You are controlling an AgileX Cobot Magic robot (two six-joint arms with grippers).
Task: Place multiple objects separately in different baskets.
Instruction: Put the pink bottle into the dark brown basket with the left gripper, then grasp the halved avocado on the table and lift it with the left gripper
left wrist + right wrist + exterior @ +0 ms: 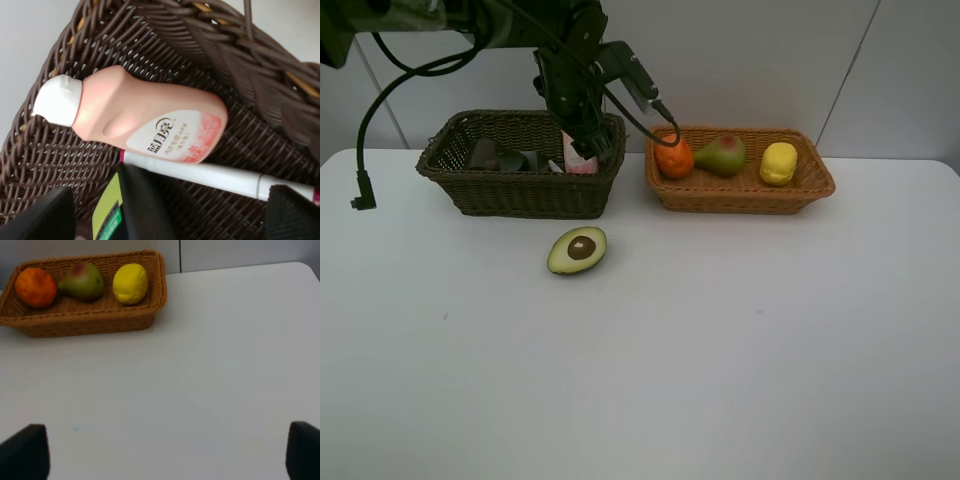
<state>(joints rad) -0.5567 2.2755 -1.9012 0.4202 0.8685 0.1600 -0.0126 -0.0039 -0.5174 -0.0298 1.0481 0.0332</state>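
While the left fingers (60,215) stand wide above the small pink bottle (135,117), the right fingers (25,450) gape empty.

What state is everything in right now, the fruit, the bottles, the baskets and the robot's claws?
Small pink bottle: lying on its side in the dark basket, released.
White marker: lying beside that bottle.
Avocado half: on the table, pit up.
Orange, pear, lemon: in the orange basket.
Left gripper: open above the bottle.
Right gripper: open, empty.
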